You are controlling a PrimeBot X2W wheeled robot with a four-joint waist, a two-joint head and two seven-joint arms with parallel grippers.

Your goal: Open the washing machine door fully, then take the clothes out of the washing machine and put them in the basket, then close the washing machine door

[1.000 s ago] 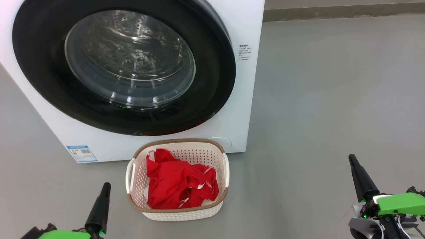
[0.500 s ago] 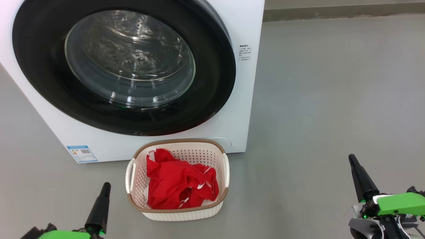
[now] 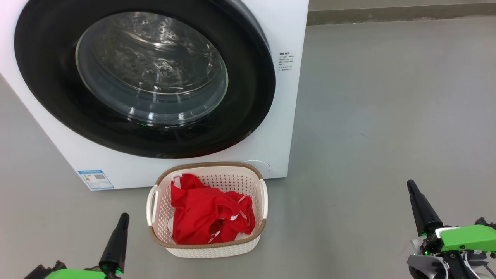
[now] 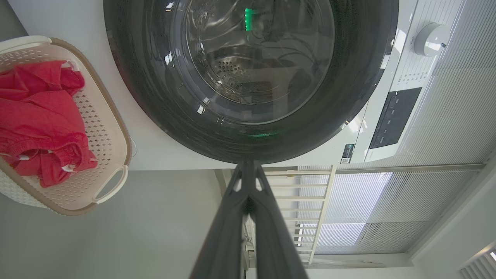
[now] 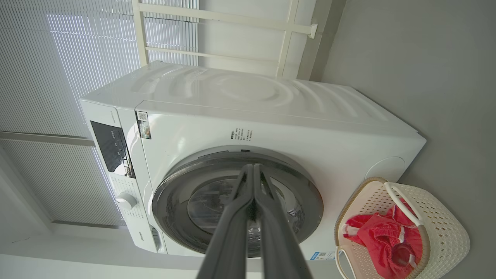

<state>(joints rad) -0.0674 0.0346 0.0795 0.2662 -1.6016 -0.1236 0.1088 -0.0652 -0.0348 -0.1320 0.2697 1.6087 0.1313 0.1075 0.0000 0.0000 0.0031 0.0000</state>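
The white washing machine [image 3: 283, 116] fills the head view's upper left. Its round black-rimmed door [image 3: 46, 81] lies flat against the front, with the steel drum visible through the glass. On the floor before it stands the cream basket [image 3: 211, 251], holding the red clothes [image 3: 209, 217] with white trim. My left gripper [image 3: 124, 216] is shut at the lower left, just left of the basket, holding nothing. My right gripper [image 3: 410, 183] is shut at the lower right, well away from the basket. The wrist views show the door [image 4: 155, 97] [image 5: 170, 205] and the basket [image 4: 112, 186] [image 5: 445, 228].
Grey floor [image 3: 379, 116] stretches to the right of the machine up to a wall base. A control panel and dial [image 4: 430, 38] sit on the machine's front. Window blinds [image 5: 58, 58] and a pale railing [image 4: 310, 201] stand behind and beside the machine.
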